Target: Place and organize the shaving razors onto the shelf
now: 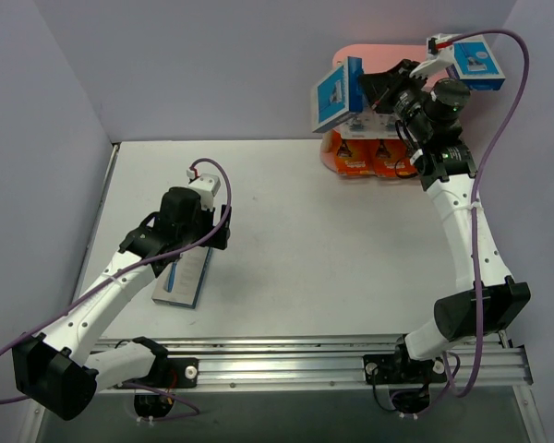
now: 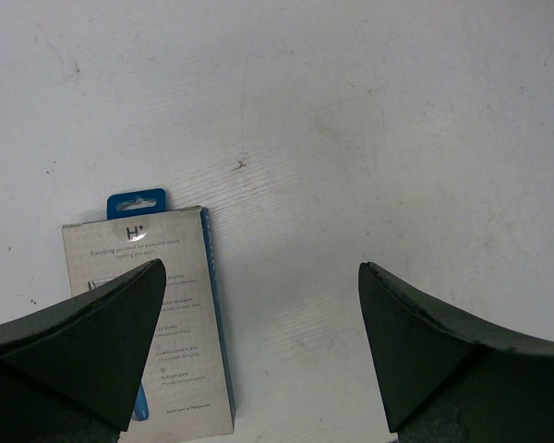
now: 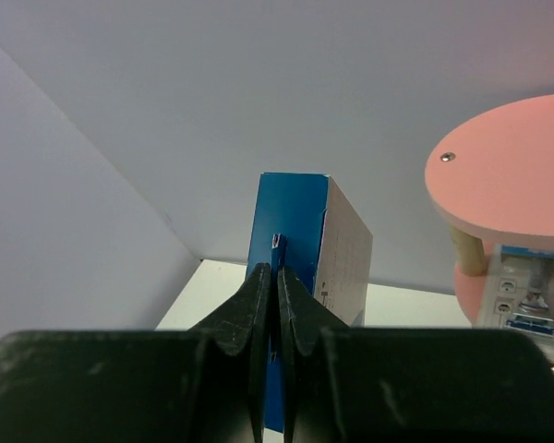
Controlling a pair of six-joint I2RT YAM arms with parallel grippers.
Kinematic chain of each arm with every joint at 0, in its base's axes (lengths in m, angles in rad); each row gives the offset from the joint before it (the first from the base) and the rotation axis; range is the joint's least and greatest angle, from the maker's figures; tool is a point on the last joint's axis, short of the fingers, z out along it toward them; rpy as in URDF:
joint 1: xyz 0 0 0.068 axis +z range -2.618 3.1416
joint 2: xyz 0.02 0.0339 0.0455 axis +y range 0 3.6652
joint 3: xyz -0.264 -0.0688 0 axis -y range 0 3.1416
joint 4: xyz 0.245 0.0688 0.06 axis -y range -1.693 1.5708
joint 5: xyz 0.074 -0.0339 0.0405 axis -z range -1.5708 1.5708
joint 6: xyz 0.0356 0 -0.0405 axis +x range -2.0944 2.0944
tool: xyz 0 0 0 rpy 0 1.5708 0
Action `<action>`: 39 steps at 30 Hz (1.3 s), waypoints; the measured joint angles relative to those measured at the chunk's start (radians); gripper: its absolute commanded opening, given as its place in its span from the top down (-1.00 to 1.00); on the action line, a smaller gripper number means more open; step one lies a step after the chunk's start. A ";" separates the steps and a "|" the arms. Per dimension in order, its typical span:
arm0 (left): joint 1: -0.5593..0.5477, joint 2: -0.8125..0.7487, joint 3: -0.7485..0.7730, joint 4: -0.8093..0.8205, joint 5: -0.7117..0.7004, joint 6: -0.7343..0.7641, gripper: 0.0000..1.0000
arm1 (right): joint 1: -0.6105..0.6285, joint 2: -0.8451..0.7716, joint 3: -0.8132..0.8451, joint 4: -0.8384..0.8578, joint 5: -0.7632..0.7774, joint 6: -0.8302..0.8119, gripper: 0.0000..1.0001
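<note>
Pinching blue razor box [image 3: 295,208] w/ grey back, R tool [image 3: 277,277].

Top view: the left arm [image 1: 120,268] covers the far end of the flat grey-and-blue razor box [image 1: 186,281] at 8 o'clock. The right arm [image 1: 462,231] and a bright-blue cardboard razor pack [image 1: 337,92] hide most of the pink oval-board shelf [image 1: 379,53] at 1 o'clock. Left wrist view: that box's print is unreadably small.
</note>
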 measured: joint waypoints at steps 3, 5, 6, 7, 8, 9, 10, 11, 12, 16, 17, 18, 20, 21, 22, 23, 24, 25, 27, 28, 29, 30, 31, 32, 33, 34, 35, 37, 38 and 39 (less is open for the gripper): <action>0.000 0.000 0.000 0.000 0.000 0.000 -0.89 | 0.001 0.000 -0.001 0.034 -0.022 0.017 1.00; 0.000 0.000 0.000 0.000 0.000 0.000 -0.89 | 0.001 0.000 -0.005 0.063 -0.024 0.026 1.00; 0.000 0.000 0.000 0.000 0.000 0.000 -0.89 | 0.001 0.000 -0.008 0.077 -0.024 0.031 1.00; 0.000 0.000 0.000 0.000 0.000 0.000 -0.89 | 0.001 0.000 -0.009 0.085 -0.023 0.034 1.00; 0.000 0.000 0.000 0.000 0.000 0.000 -0.89 | 0.001 0.000 -0.011 0.093 -0.021 0.039 1.00; 0.000 0.000 0.000 0.000 0.000 0.000 -0.89 | 0.001 0.000 -0.014 0.105 -0.017 0.045 1.00; 0.000 0.000 0.000 0.000 0.000 0.000 -0.89 | 0.001 0.000 -0.016 0.114 -0.012 0.049 1.00; 0.000 0.000 0.000 0.000 0.000 0.000 -0.89 | 0.001 0.000 -0.021 0.125 -0.006 0.053 1.00; 0.000 0.000 0.000 -0.001 0.000 0.000 -0.89 | 0.001 0.000 -0.025 0.135 0.002 0.056 1.00; 0.000 0.000 0.000 -0.001 0.000 0.000 -0.89 | 0.001 -0.002 -0.059 0.183 0.053 0.072 1.00; 0.000 0.000 0.000 -0.001 0.000 0.000 -0.89 | 0.000 -0.002 -0.063 0.188 0.066 0.074 1.00; 0.000 0.000 0.000 -0.001 0.000 0.000 -0.89 | 0.000 -0.002 -0.066 0.191 0.078 0.077 1.00; 0.000 0.000 0.000 -0.001 0.000 0.000 -0.89 | -0.002 -0.002 -0.068 0.200 0.101 0.082 1.00; 0.000 0.000 0.000 -0.001 0.000 0.000 -0.89 | -0.005 -0.002 -0.069 0.208 0.109 0.087 1.00; 0.000 0.000 0.000 -0.001 0.000 0.000 -0.89 | -0.008 -0.002 -0.069 0.217 0.117 0.094 1.00; 0.000 0.000 0.000 -0.001 0.001 0.000 -0.89 | -0.014 -0.002 -0.071 0.229 0.127 0.101 1.00; 0.000 0.000 0.000 -0.001 0.001 0.000 -0.89 | -0.022 -0.002 -0.075 0.241 0.135 0.109 1.00; 0.000 0.000 0.000 -0.001 0.001 0.000 -0.89 | -0.032 -0.002 -0.082 0.259 0.145 0.121 1.00; 0.000 0.000 0.000 -0.001 0.003 0.000 -0.89 | -0.050 -0.006 -0.102 0.287 0.165 0.144 1.00; 0.000 0.000 0.000 -0.001 0.003 0.000 -0.89 | -0.061 -0.008 -0.116 0.303 0.173 0.158 1.00; 0.000 0.000 0.000 -0.001 0.004 0.000 -0.89 | -0.072 -0.011 -0.128 0.315 0.182 0.175 1.00; 0.000 0.000 0.000 -0.001 0.004 0.000 -0.89 | -0.083 -0.012 -0.141 0.325 0.190 0.190 1.00; 0.000 0.000 0.000 -0.001 0.004 0.000 -0.89 | -0.093 -0.013 -0.155 0.340 0.200 0.206 1.00; 0.000 0.000 0.000 -0.001 0.004 0.000 -0.89 | -0.103 -0.013 -0.170 0.352 0.210 0.220 1.00; 0.000 0.000 0.000 -0.001 0.005 0.000 -0.89 | -0.111 -0.013 -0.186 0.364 0.222 0.237 1.00; 0.000 0.000 0.000 -0.001 0.006 0.000 -0.89 | -0.116 -0.013 -0.201 0.375 0.235 0.254 1.00; 0.000 0.000 0.000 -0.001 0.007 0.000 -0.89 | -0.125 -0.013 -0.217 0.384 0.246 0.268 1.00; 0.000 0.000 0.000 -0.001 0.009 0.000 -0.89 | -0.141 -0.013 -0.248 0.400 0.264 0.297 1.00; 0.000 0.000 0.000 -0.001 0.012 0.000 -0.89 | -0.152 -0.013 -0.266 0.410 0.277 0.314 1.00; 0.000 0.000 0.000 -0.001 0.013 0.000 -0.89 | -0.161 -0.014 -0.278 0.416 0.290 0.326 1.00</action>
